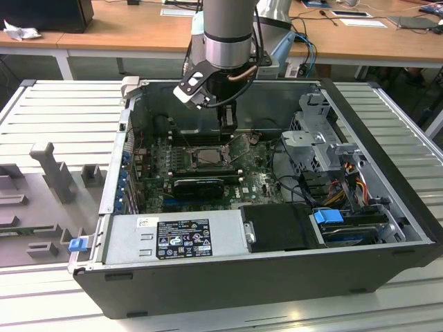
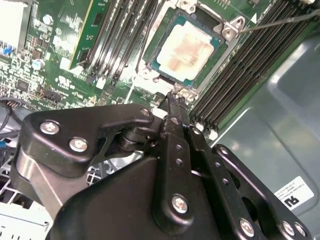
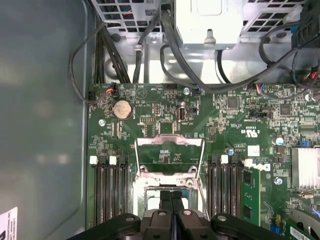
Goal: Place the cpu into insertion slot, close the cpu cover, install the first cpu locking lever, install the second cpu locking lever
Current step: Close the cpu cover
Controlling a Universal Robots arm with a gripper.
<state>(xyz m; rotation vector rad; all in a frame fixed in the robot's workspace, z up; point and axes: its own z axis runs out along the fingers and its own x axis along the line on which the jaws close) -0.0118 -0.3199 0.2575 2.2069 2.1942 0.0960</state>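
the open computer case [image 1: 387, 207] lies on its side in the middle of the slatted metal bench [image 1: 62, 111], open face up so the arm [image 1: 228, 28] can reach straight down into it. the motherboard [image 3: 235, 120] covers the case floor toward the far wall. near the board's middle, between two banks of memory slots [image 3: 107, 190], sits the insertion slot [image 2: 152, 50]. the cpu [image 2: 192, 47] lies flat inside it, pale top up, so that step looks done. the cpu cover [image 3: 170, 142] stands tipped up off the slot on its hinge edge, not yet closed. the gripper [image 3: 171, 200] hangs low at the slot's edge, fingers pressed together with nothing between them, which i'd guess suits pushing rather than grasping. a thin locking lever [image 2: 280, 19] juts free beside the slot, unlatched.
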